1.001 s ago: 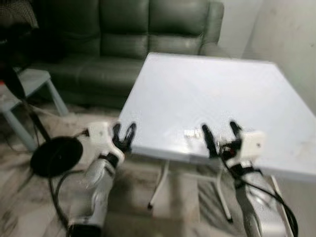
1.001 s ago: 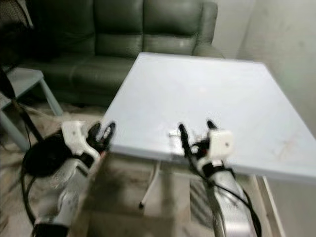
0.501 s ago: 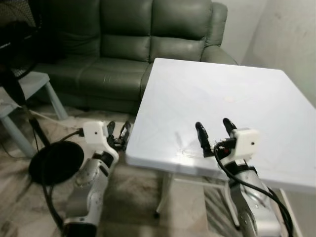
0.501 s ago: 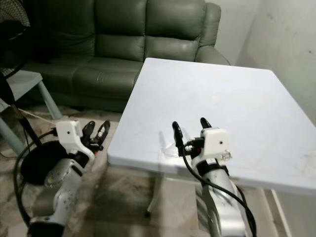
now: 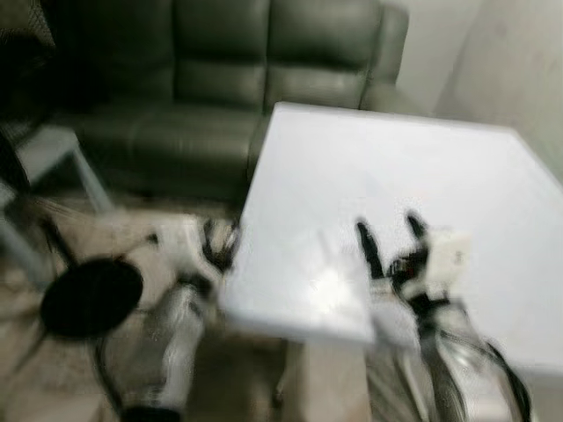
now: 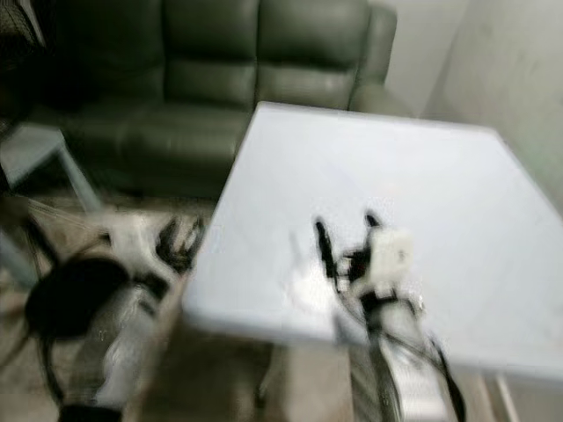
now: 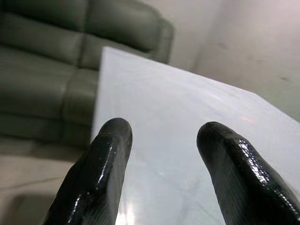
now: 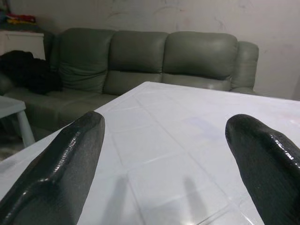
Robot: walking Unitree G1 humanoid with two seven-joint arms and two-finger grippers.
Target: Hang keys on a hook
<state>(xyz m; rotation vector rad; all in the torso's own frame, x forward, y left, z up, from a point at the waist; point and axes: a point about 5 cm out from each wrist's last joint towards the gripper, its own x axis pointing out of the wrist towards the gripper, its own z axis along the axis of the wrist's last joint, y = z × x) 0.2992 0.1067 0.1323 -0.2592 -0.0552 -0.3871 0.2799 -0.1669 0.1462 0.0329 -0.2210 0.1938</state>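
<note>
Keys [image 5: 332, 283] — pale blurred glint near table edge [image 5: 290, 323].

— What carried everything here?

— A white square table [image 5: 413, 167], its top smooth and faintly glossy, with thin tile-like lines across it in the right wrist view. It stood on a pale, mottled floor [image 5: 53, 378], with its far edge close to a dark green sofa.

— And what lay on the top?

— Little could be made out — the head views were blurred. Near the front edge, toward the left corner, there was a bright smear [image 5: 332, 283] on the surface, either glare or something small and clear; I could not tell which. The rest of the top, out to the far and right edges, showed plain white.
</note>
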